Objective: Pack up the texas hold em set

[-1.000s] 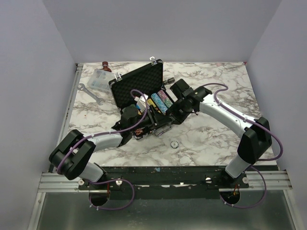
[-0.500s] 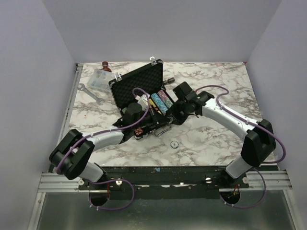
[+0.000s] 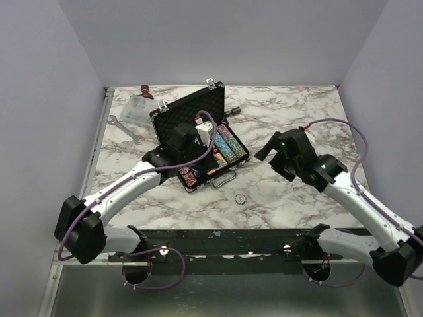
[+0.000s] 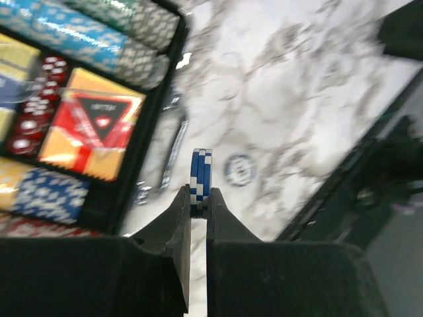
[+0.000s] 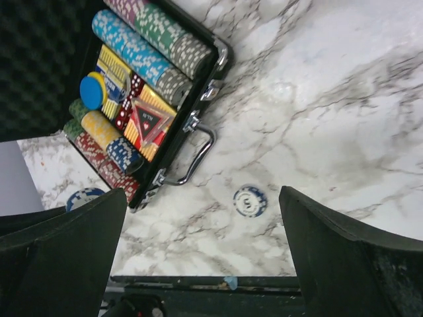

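The black briefcase (image 3: 192,115) of the texas hold em set lies open at the table's middle left, lid up, with chip rows (image 5: 142,49), a blue disc (image 5: 92,91) and a red-yellow card box (image 4: 92,132) inside. My left gripper (image 4: 199,198) hovers over the open case and is shut on two blue-and-white chips (image 4: 200,173) held on edge. One loose blue-white chip (image 3: 240,197) lies flat on the marble in front of the case. My right gripper (image 5: 203,195) stands wide open above that chip (image 5: 250,201), right of the case.
A silver wrench (image 3: 124,127), a clear plastic box (image 3: 135,109) and a red-capped bottle (image 3: 145,89) sit at the back left. A small dark cylinder (image 3: 234,109) lies behind the case. The table's front edge (image 5: 218,281) is close.
My left gripper closed on the two chips and shifted slightly over the case. My right gripper drew back from the case to the right and opened wide.
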You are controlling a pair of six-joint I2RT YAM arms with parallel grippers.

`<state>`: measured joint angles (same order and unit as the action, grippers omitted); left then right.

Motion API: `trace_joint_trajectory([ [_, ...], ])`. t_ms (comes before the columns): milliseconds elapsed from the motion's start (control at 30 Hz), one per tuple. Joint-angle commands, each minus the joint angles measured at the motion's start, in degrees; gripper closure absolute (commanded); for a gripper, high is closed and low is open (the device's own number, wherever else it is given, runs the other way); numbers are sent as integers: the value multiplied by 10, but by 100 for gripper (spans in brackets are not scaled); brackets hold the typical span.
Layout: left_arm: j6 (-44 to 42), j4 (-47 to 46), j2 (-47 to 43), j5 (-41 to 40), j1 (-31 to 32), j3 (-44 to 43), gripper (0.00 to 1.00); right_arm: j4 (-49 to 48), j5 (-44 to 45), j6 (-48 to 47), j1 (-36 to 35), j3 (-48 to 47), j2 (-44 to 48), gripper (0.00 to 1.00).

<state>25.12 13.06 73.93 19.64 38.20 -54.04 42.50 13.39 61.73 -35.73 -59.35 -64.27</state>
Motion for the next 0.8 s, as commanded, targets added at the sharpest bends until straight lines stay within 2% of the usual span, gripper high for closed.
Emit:
trace_joint_trajectory([
  [0,-238,191,-2,-109,-4,-47,100,8,87,-46,5,51,93,0],
  [100,-318,232,40,-128,-4,-77,100,12,83,-61,6,77,136,0],
  [167,-334,246,82,-150,-3,-92,100,15,71,-66,6,88,148,0],
  [433,-328,228,158,-191,-3,-112,100,4,28,-59,6,125,166,0],
  [767,-324,226,196,-232,3,-110,100,-18,-4,-55,6,145,148,0],
])
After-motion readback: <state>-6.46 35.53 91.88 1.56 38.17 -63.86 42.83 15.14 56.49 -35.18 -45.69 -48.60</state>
